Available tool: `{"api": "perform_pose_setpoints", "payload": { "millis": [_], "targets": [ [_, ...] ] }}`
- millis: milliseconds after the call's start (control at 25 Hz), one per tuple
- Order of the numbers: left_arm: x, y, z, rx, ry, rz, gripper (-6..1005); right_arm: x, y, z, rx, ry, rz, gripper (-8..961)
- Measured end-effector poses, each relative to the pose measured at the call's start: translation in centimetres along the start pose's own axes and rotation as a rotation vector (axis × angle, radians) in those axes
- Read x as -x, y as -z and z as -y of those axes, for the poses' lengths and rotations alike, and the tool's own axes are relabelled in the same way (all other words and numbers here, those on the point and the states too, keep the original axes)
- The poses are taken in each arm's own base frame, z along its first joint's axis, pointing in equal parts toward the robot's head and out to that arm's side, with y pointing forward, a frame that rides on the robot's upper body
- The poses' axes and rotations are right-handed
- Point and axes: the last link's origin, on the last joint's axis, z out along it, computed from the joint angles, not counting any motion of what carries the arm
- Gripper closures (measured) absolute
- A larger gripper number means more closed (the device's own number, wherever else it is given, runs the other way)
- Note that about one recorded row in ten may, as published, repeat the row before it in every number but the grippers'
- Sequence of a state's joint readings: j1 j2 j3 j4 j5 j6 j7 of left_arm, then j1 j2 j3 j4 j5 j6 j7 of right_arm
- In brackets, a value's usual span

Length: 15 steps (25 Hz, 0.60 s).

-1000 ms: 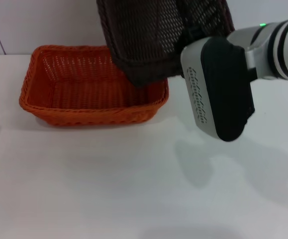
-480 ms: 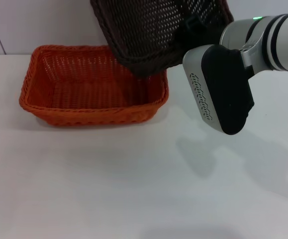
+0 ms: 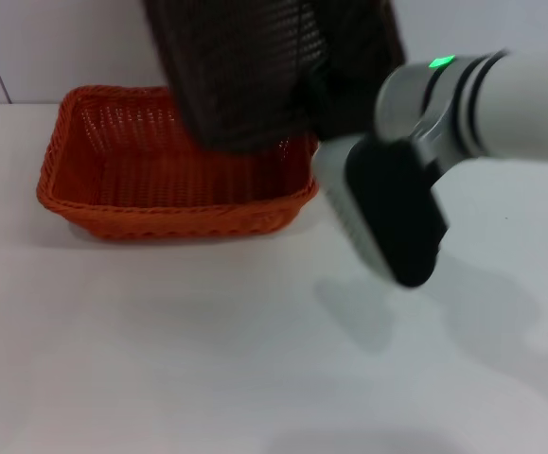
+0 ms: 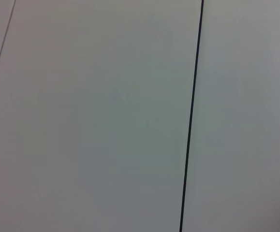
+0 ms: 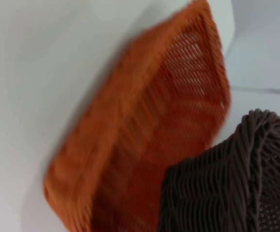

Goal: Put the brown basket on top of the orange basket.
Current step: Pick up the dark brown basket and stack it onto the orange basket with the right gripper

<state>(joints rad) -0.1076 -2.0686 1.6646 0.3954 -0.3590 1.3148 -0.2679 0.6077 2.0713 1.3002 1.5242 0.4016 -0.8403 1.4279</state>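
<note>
Head view showed the orange basket [image 3: 174, 170] resting on the white worktop [image 3: 207, 359] in the upper left of the frame, its open mouth facing up. The brown basket [image 3: 255, 71] hung tilted in the air at the top centre, clear of the worktop, with its lower edge overlapping the orange basket's far right corner in the picture; whether the two touched could not be told. The right end effector [image 3: 326, 95] sat against the brown basket's right side, just above the bulky grey and black wrist housing that filled the centre right of the frame. It carried the brown basket, though its fingers were mostly hidden behind the weave and the housing.

Right wrist view showed the brown basket's braided rim [image 5: 246, 159] in the lower right of the frame, with the orange basket's woven wall and interior [image 5: 169, 121] spread across the middle behind it.

Left wrist view showed only a pale flat surface crossed by a thin dark line; the left end effector was out of sight.
</note>
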Motion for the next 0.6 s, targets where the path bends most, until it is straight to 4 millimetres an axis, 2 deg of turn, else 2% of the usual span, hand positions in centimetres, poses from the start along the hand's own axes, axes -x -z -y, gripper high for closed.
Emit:
{"api": "perform_pose_setpoints", "payload": {
  "millis": [280,600],
  "targets": [
    [-0.1,0.0,0.2,-0.002,-0.007,0.0,162,2.0,-0.7,-0.8,0.013,0.042,0.038,801],
    [0.9,0.5,0.6,-0.009,-0.022,0.048,162,1.5,-0.4,-0.6,0.001,0.067,0.031,802]
  ]
}}
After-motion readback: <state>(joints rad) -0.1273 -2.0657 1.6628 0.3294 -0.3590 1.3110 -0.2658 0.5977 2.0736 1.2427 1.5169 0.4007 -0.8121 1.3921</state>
